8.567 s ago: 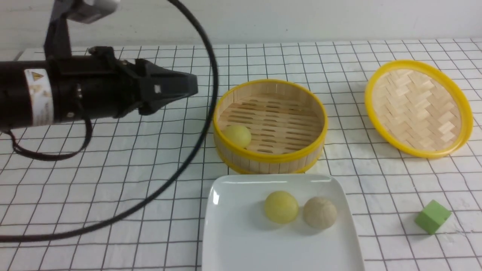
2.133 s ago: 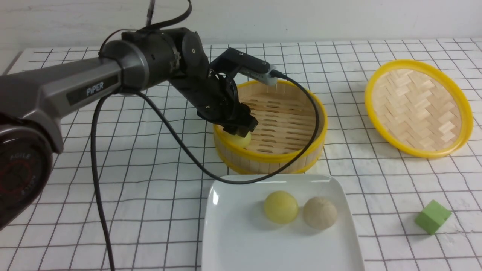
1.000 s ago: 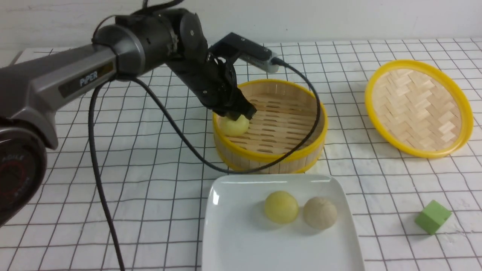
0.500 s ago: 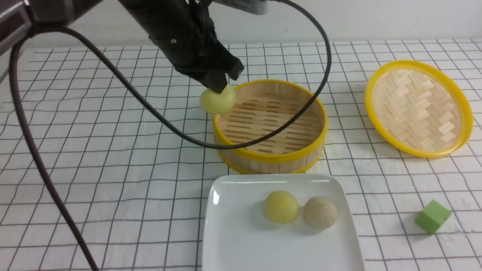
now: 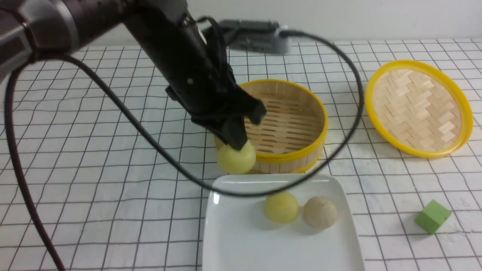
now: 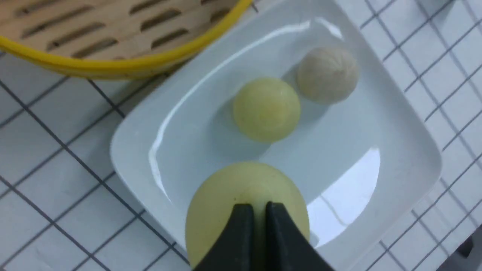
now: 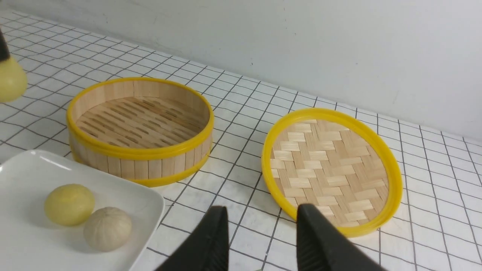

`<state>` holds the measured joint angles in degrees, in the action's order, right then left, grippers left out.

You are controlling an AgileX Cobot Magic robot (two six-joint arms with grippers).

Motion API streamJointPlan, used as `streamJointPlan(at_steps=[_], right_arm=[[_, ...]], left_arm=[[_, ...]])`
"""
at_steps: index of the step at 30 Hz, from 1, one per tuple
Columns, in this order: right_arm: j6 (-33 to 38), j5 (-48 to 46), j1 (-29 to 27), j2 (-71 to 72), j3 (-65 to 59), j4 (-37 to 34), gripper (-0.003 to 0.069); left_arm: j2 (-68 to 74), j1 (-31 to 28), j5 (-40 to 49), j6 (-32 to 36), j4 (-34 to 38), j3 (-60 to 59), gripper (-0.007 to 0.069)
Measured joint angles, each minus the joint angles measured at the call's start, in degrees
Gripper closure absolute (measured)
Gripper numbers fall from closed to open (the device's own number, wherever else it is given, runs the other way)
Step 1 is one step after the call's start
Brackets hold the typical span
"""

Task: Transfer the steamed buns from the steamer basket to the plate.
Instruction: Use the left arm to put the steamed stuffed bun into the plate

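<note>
Pale yellow bun (image 5: pixel 236 161): we are pinching it in our left hand (image 5: pixel 238 145) over the plate (image 5: pixel 241 244) edge; our right hand (image 7: pixel 261 226) is hanging part-open, empty.

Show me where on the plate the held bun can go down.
Free: the plate left of the yellow bun, up to its rim, and the whole near half. Crowded: far right, where the beige bun sits beside it.

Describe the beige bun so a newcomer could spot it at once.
Find the white plate nearest the camera, in front of the steamer basket. Of the two buns on it, the beige bun is the right one, rough-topped and duller than its smooth yellow neighbour.
</note>
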<state>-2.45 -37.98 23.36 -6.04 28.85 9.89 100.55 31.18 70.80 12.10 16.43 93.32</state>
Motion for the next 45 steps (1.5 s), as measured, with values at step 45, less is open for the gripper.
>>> streamJointPlan(at_steps=[45], right_arm=[[0.0,-0.22,0.0,0.0,0.0,-0.22,0.0382]], left_arm=[[6.36,3.76,-18.63,0.39,-6.02,-14.43,0.0389]])
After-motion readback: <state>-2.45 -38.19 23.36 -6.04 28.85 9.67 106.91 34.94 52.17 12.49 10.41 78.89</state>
